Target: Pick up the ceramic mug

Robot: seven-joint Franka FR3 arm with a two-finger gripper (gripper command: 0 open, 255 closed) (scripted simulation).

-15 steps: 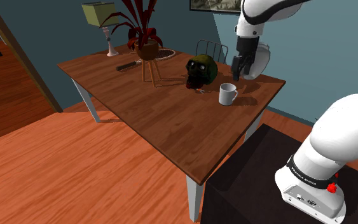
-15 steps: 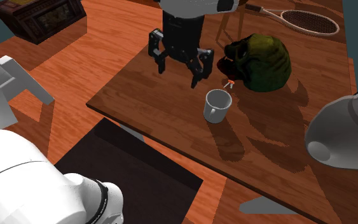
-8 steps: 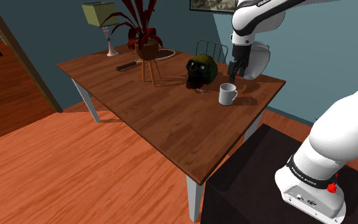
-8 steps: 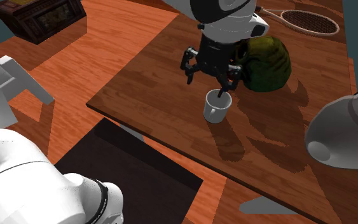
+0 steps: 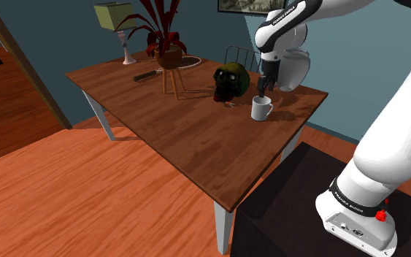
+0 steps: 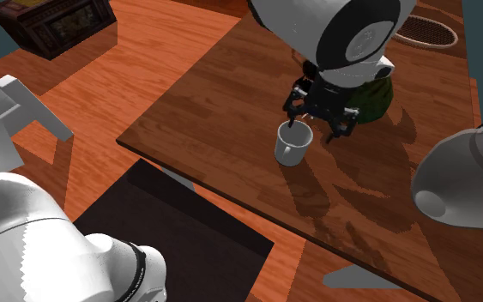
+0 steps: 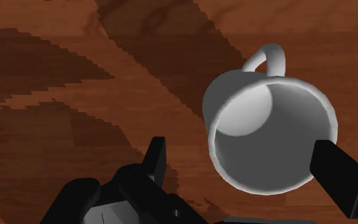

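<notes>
Mug seen upright on the table, not yet lifted. Gripper placed just above it, fingers spread wide. In the wrist view the rim is framed between them, untouched. Approach judged nearly done; lowering, closing and lifting are left.

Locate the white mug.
In the shoulder view the white mug stands near the right edge of the table, just right of the dark green skull, under the gripper.

The mug looks smooth, matt white. The tabletop is reddish-brown wood with visible grain.
</notes>
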